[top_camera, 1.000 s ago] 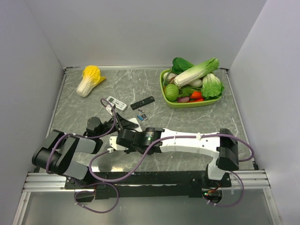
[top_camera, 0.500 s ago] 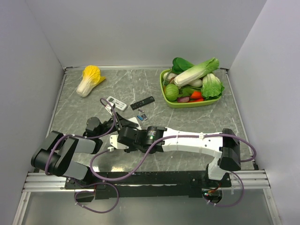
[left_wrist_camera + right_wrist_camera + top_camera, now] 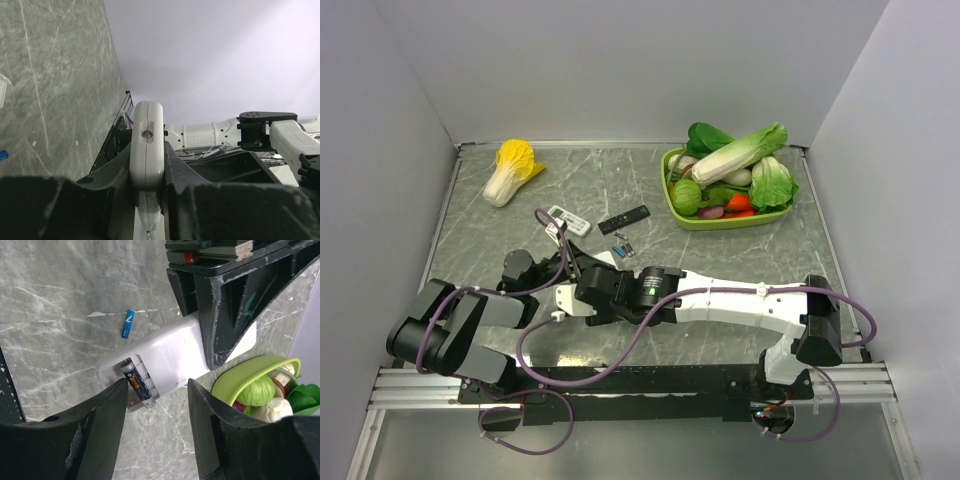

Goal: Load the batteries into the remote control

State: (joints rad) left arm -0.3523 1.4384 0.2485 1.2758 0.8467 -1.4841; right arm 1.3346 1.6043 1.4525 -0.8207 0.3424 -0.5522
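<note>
Seemingly halfway, the left end effector [image 3: 148, 167] is clamping the remote control [image 3: 170, 355], one seated battery [image 3: 137, 385] is sitting in its open bay [image 3: 150, 381], a loose battery [image 3: 127, 323] is lying on the worktop [image 3: 55, 285] just beside the remote control, and the right end effector [image 3: 156, 386] is hovering above it, wide and empty.

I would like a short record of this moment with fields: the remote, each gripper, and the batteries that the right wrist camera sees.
remote control: battery compartment open
left gripper: shut on the remote control
right gripper: open, above the compartment
battery one: lies in the compartment
battery two: loose on the table, apart from the remote control
</note>
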